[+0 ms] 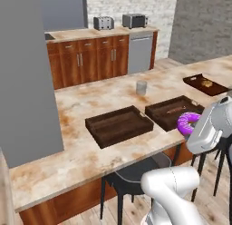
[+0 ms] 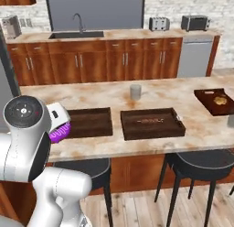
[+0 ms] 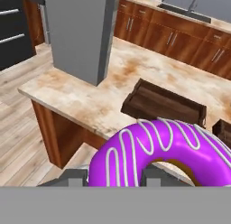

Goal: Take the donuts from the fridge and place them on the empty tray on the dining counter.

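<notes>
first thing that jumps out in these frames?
The purple donut with white icing stripes, clamped in the gripper and looming large in the hand view. Behind it, the empty tray waits on the dining counter, with a second brown tray to its right.

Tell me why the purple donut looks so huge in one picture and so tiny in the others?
In the hand view the donut sits right at the camera in the shut gripper, so it looks huge; in the left base view and right base view the cameras stand farther back and the arm hides part of it.
</notes>
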